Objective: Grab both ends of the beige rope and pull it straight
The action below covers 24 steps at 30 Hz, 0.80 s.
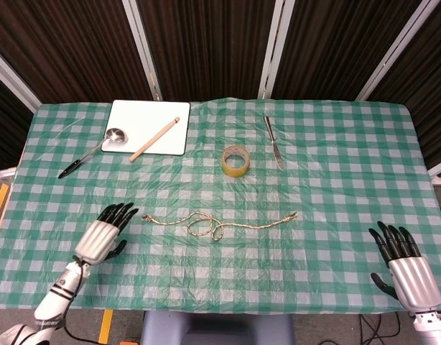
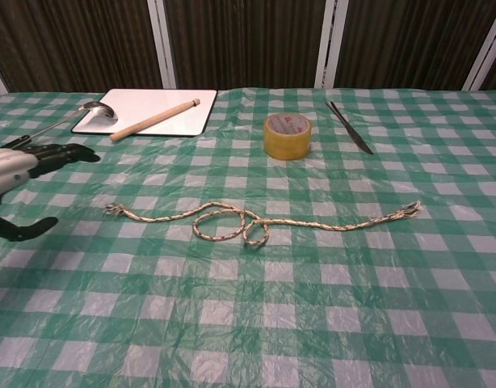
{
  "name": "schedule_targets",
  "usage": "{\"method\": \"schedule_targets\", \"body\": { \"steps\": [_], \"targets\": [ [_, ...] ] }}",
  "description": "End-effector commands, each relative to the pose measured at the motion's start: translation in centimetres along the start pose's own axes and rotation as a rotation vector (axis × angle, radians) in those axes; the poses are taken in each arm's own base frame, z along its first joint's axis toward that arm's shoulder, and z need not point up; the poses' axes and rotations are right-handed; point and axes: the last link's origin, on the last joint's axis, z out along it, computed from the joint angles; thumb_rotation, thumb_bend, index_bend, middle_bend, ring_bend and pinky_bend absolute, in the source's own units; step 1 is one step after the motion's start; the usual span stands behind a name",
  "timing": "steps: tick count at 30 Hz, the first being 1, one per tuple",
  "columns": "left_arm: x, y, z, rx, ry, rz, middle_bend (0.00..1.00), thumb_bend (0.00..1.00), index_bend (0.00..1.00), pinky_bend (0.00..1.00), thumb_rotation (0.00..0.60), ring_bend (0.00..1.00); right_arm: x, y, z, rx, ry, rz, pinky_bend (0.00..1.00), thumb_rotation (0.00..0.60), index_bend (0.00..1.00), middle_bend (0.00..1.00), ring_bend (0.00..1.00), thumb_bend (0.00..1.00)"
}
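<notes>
The beige rope (image 1: 220,224) (image 2: 256,220) lies across the middle of the green checked tablecloth, with loops near its centre and frayed ends at left and right. My left hand (image 1: 104,233) (image 2: 22,182) hovers open just left of the rope's left end (image 1: 145,218), fingers spread and pointing toward it, holding nothing. My right hand (image 1: 401,260) is open near the table's front right corner, far from the rope's right end (image 1: 295,214). The chest view does not show the right hand.
A roll of yellow tape (image 1: 235,160) stands behind the rope. A knife (image 1: 274,142) lies at the back right. A white board (image 1: 150,126) with a wooden stick (image 1: 154,139) sits at the back left, a spoon (image 1: 91,150) beside it.
</notes>
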Motion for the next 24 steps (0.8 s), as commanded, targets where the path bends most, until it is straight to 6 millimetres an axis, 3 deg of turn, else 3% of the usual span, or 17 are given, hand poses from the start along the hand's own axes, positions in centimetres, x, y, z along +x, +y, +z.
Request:
{"method": "schedule_targets", "body": {
  "steps": [1,9,24],
  "targets": [
    [-0.8,1.2,3.3,-0.010,-0.019,0.005,0.00,0.45,0.16,0.11,0.600,0.00,0.0,0.1,0.1,-0.007,-0.001,-0.003,0.00,0.600,0.00,0.00,0.00,0.31],
    [-2.5,2.1,6.7,0.016,-0.007,0.016,0.00,0.45,0.39,0.12,0.600,0.00,0.2,0.3,0.1,-0.011,0.000,0.003,0.00,0.600,0.00,0.00,0.00,0.31],
    [-3.8,2.2,8.4,0.018,0.026,0.031,0.03,0.45,0.47,0.13,0.600,0.00,0.5,0.7,0.0,-0.028,0.001,0.012,0.00,0.600,0.00,0.00,0.00,0.31]
  ]
}}
